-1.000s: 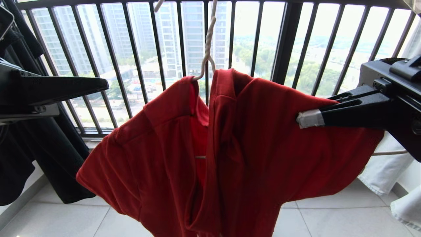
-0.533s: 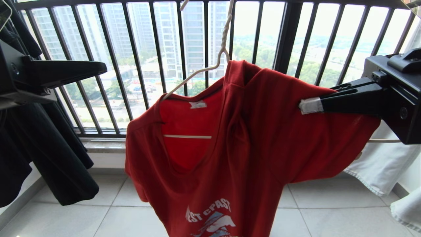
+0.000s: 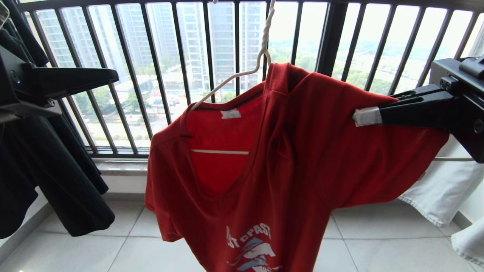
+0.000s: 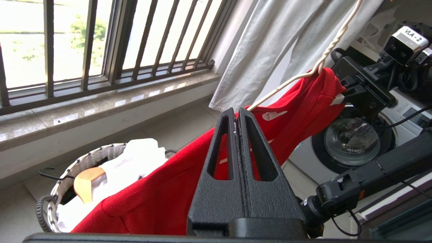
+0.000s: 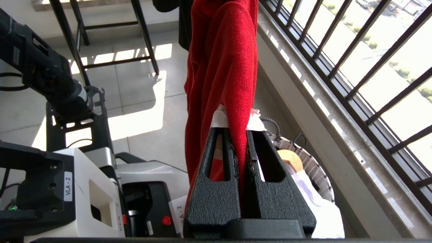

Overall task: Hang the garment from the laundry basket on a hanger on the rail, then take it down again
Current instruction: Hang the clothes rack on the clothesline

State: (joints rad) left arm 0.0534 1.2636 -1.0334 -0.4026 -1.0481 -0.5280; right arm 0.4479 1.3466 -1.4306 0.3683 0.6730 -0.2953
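**Two grippers up, one of them hanging onto the red shirt**

Two arms are raised in front of the balcony railing (image 3: 332, 45), which fills the whole back of the scene with its dark vertical bars and the city behind it. Biggest thing in front of that is the garment (image 3: 302, 158), the red tee, draped on the hanger and dangling above the tiled floor (image 3: 378, 245). Its collar gapes open so you can see the white neck label, and the "WEST COAST" print shows low on the front. The shoulder on the robot's right is bunched and pulled out sideways.

Off to the left there's a black garment (image 3: 56, 170) hanging down, and on the right some pale cloth (image 3: 442, 189) behind the arm.

The right gripper (image 3: 365, 116) comes in from the right, jaws clenched on the red fabric at that shoulder; the wrist view shows the cloth pinched right between the taped tips. The left gripper (image 3: 113, 77) sits over on the left, jaws pressed together with nothing in them, apart from the shirt.

Down by the sill, the laundry basket (image 4: 67, 168) sits on the floor with white laundry and a wooden hanger (image 4: 86, 184) inside.

Smallest bit: the hanger (image 3: 261, 53), thin white wire, its twisted neck running up out of view, one arm bare on the left side, its bottom bar visible through the collar.
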